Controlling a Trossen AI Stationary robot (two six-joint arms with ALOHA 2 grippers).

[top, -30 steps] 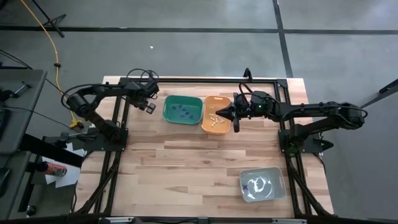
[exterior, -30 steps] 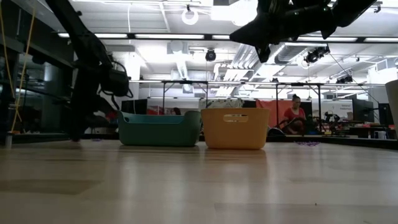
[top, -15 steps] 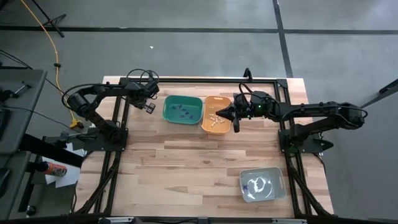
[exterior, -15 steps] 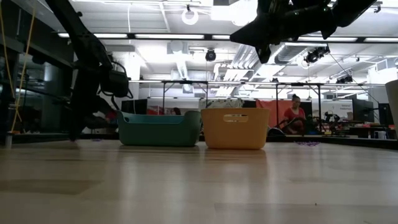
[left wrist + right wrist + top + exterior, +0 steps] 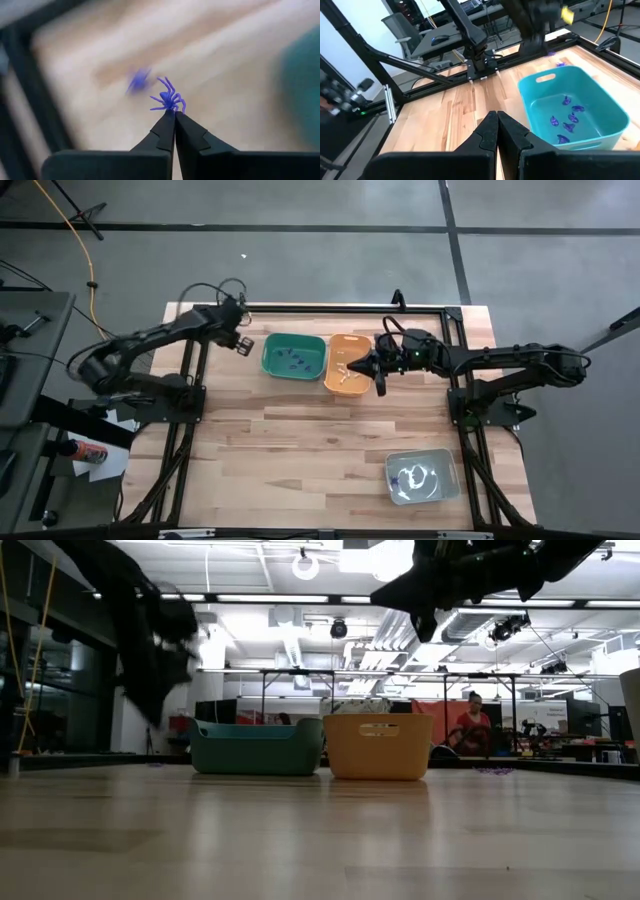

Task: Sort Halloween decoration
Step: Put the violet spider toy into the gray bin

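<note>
Left gripper (image 5: 174, 114) clenched on 1 purple spider (image 5: 168, 98), upper left of the high view. Right gripper (image 5: 497, 118) clamped empty, above orange bin (image 5: 347, 366).

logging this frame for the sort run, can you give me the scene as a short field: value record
left gripper: shut on a purple spider, beside the green bin
right gripper: shut, nothing seen in it, over the orange bin
green bin contents: purple trinkets
orange bin contents: whitish trinkets
grey bin: near edge of the table, on the right arm's side
loose on table: another purple trinket, blurred
</note>
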